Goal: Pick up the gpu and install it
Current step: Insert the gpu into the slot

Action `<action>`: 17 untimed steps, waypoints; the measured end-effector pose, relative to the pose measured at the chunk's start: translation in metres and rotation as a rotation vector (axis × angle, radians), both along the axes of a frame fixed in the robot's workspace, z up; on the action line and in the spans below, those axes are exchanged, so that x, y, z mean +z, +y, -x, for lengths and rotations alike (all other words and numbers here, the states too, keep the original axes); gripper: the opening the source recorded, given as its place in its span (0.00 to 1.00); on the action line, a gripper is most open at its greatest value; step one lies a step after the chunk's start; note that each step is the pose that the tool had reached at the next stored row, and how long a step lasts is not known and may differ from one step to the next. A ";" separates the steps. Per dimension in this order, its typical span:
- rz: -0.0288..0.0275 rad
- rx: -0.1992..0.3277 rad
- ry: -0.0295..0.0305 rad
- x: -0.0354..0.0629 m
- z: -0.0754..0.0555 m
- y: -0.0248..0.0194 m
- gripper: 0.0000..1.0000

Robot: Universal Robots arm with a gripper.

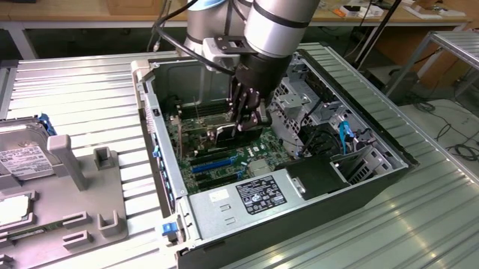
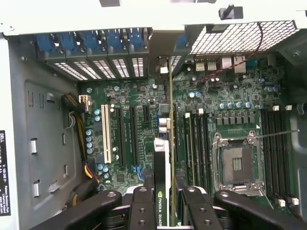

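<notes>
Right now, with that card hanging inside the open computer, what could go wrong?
The hand grips the thin dark graphics card with a silvery end bracket, edge toward the green motherboard. If slightly off, its edge might strike the neighbouring black slots instead of seating. Its metal end could also catch on the case's rear frame with blue clips.

My claw point(image 2: 165, 203) is matt black, and so is the gpu point(image 2: 161, 167) in it, save a small green-and-white logo and a pale grey bracket. The board point(image 2: 230, 91) is dark green, with one white slot point(image 2: 104, 134) among black ones. The clips point(image 2: 96, 40) are blue. The case point(image 2: 43, 120) is grey, its supply point(image 1: 217, 208) silver with a black label. The worktop point(image 1: 82, 95) is silvery, ribbed in stripes.
</notes>
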State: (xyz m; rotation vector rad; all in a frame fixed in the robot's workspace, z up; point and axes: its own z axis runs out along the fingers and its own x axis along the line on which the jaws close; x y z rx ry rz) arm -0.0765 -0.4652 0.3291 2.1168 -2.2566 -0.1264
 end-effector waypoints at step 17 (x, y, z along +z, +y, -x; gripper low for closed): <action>-0.0001 0.000 -0.0080 -0.0249 0.004 -0.0007 0.27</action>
